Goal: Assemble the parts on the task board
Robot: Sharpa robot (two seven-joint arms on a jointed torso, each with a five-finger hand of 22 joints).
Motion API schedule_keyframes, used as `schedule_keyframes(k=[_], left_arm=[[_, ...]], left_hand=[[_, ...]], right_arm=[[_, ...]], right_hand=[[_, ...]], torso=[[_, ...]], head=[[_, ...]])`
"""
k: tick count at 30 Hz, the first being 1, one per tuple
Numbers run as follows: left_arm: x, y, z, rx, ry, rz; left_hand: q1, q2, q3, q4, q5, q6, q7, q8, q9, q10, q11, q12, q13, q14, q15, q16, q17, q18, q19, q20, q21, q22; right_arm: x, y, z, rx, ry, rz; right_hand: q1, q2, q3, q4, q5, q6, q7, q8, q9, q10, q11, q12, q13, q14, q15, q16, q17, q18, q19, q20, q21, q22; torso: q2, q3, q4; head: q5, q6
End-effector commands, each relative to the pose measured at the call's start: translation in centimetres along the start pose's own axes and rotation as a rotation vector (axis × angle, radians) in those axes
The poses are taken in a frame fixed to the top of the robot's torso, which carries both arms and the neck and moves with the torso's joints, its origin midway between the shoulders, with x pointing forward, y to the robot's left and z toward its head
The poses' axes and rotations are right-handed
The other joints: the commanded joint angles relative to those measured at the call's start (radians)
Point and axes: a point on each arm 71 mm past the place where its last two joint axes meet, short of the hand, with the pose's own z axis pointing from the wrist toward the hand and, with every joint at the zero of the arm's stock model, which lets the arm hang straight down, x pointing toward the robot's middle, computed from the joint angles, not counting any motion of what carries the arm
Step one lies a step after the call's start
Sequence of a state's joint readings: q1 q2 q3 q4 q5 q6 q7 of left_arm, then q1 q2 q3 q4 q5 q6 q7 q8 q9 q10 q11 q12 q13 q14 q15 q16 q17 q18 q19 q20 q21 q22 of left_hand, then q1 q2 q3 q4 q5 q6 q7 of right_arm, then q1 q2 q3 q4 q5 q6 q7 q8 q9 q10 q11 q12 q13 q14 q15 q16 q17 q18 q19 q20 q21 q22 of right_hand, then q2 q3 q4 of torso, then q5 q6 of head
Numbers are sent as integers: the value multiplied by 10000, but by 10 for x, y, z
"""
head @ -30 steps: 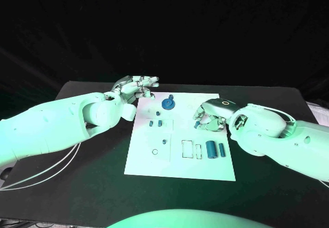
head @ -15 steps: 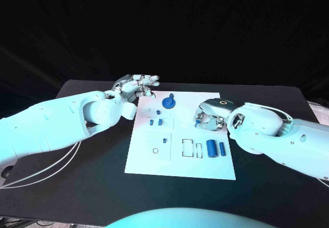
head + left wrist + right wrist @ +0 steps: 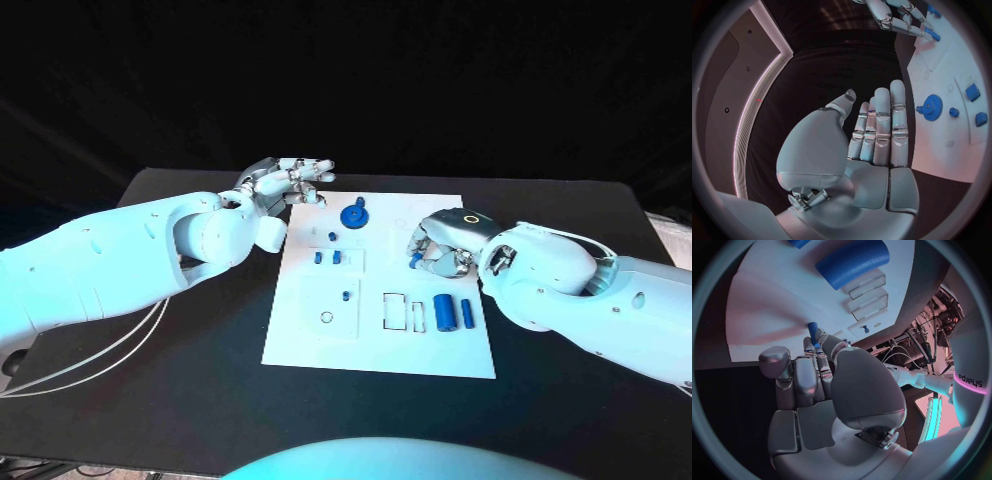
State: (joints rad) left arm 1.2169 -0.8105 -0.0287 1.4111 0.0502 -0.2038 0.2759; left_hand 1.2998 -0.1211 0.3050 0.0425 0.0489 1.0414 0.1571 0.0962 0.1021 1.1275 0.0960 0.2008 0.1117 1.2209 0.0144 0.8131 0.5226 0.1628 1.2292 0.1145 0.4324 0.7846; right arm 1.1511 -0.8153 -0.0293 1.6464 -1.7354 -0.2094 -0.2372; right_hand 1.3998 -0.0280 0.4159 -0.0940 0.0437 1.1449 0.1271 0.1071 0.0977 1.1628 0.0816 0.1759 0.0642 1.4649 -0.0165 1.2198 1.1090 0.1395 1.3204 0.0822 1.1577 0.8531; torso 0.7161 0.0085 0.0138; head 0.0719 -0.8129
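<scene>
The white task board [image 3: 378, 345] lies mid-table. My right hand [image 3: 440, 248] hovers over its right edge and pinches a small blue peg [image 3: 414, 262] between thumb and fingers; the right wrist view shows that peg [image 3: 812, 332] at the fingertips [image 3: 819, 347]. My left hand [image 3: 289, 180] hangs by the board's far left corner, fingers extended and holding nothing [image 3: 876, 145]. On the board are a blue gear [image 3: 353, 216], two short blue pieces [image 3: 327, 257], a thick blue cylinder [image 3: 444, 313] beside a thinner one [image 3: 466, 312], and a tiny standing peg [image 3: 348, 295].
Rectangular slots [image 3: 394, 312] lie left of the cylinders, and a small ring [image 3: 326, 318] sits near the board's left edge. Black table [image 3: 173, 370] surrounds the board. The left wrist view shows the gear [image 3: 932, 106] and my right hand [image 3: 898, 17] beyond.
</scene>
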Motion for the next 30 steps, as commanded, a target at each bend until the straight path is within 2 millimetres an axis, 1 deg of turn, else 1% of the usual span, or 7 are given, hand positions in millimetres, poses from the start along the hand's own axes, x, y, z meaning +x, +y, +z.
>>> schedule_keyframes(k=[1,3,7,14,23,27,30], left_arm=[[2,-1,0,53,221,59],[2,-1,0,66,236,107],[3,-1,0,76,260,134],[4,-1,1,88,296,141],[6,0,2,78,363,127],[7,0,2,75,374,124],[7,0,2,74,393,119]], left_hand=[[17,70,-58,6,11,-34,73,-8,-13,-65,10,64,17,-37,22,-57,-18,188,50,20,-62,-21],[17,70,-58,6,11,-34,73,-8,-13,-65,10,64,17,-37,22,-57,-18,188,50,20,-62,-21],[17,70,-58,6,11,-34,73,-8,-13,-65,10,64,17,-37,22,-57,-18,188,50,20,-62,-21],[26,73,-62,2,11,-36,73,-8,-14,-69,10,65,18,-40,23,-57,-21,188,50,21,-68,-25],[32,78,-68,1,11,-36,74,-7,-14,-70,11,68,19,-42,23,-58,-24,188,51,22,-73,-30],[33,78,-70,1,11,-36,74,-6,-15,-70,11,69,19,-43,23,-58,-24,188,51,22,-75,-31],[33,78,-70,1,11,-36,74,-6,-15,-70,11,69,19,-43,23,-58,-24,188,51,22,-75,-31]], right_arm=[[-11,3,-5,-79,-1106,268],[-16,4,-10,-129,-1364,505],[-24,11,-16,-314,-1592,780],[-27,41,-17,-1073,-1521,1216],[-13,96,-5,-2470,-1006,1821],[-3,113,1,-2884,-686,1995],[5,121,4,-3053,-440,2096]], right_hand=[[127,80,67,9,55,57,9,26,19,299,-215,49,54,378,-67,29,-12,-135,66,-8,76,46],[91,46,88,6,55,41,29,12,19,286,-201,12,47,376,-68,37,-8,-137,68,-12,90,58],[49,22,98,15,53,31,42,3,20,279,-190,-16,43,376,-65,50,4,-140,71,-12,104,73],[27,13,113,19,56,21,48,-7,20,273,-185,-38,40,376,-62,63,16,-140,72,-15,112,81],[-122,-37,137,77,55,-27,69,-49,19,240,-156,-136,32,365,-42,64,-5,-136,47,-10,111,60],[-160,-48,133,96,55,-34,70,-55,20,235,-152,-156,31,361,-38,58,-16,-134,39,-8,106,48],[-176,-51,133,104,55,-36,70,-58,21,233,-151,-165,31,360,-37,59,-18,-133,35,-7,104,43]], torso=[[-5,2,-12],[-17,-10,-9],[-16,-9,-6],[0,-2,-4],[5,-15,22],[5,-15,7],[11,-17,21]], head=[[-4,5],[-20,14],[-25,37],[20,57],[170,18],[225,1],[256,3]])
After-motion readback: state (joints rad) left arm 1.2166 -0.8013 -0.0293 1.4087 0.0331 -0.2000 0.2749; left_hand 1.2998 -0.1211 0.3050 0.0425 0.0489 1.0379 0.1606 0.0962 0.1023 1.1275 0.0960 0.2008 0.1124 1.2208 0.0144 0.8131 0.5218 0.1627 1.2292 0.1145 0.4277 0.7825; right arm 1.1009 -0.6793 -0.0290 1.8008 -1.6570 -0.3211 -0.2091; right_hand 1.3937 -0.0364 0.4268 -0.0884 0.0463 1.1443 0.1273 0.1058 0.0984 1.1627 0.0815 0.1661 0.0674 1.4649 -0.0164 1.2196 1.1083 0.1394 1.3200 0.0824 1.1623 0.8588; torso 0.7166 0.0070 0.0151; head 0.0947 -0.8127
